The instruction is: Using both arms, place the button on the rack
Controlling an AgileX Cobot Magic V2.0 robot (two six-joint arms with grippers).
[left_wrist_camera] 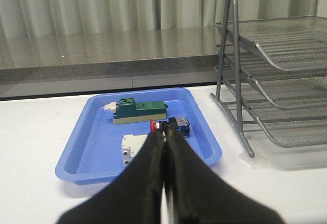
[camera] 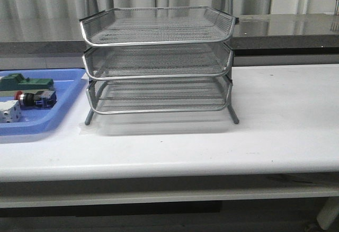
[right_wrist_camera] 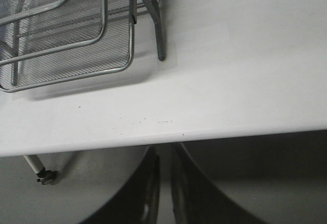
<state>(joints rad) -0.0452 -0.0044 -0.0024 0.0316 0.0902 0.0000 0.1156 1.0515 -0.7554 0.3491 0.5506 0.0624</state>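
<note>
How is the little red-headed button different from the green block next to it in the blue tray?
The button is smaller than the green block. The button has a red head and blue rear; the green block sits on a pale base. The button lies nearer the left gripper. Both rest in the blue tray.

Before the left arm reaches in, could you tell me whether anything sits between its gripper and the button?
Nothing visible does: the left gripper is shut, with the button just beyond its tips in the blue tray.
</note>
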